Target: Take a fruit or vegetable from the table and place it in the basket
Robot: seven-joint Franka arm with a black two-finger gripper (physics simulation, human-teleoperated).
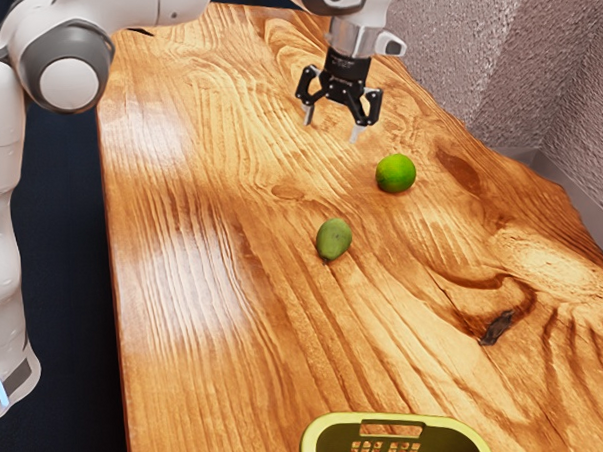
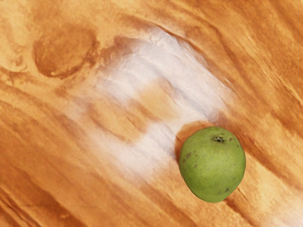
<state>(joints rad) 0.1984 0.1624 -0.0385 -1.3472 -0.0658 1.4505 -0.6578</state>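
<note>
My gripper (image 1: 332, 126) hangs above the wooden table, open, with nothing between its fingers. In the exterior view, a round bright green lime (image 1: 396, 173) rests on the table, below and to the right of the gripper. A duller green, oval fruit (image 1: 333, 240) lies farther down that view. The wrist view has a speckled green fruit (image 2: 212, 164) with a stem scar, apart from the hand; its dull skin resembles the oval one. A yellow-green basket (image 1: 309, 444) stands at the exterior view's lower edge, partly cut off.
The wooden table (image 1: 216, 340) has a dark knot (image 1: 496, 327) toward the exterior view's right. Beyond the table's far right edge rises a textured grey wall (image 1: 474, 53).
</note>
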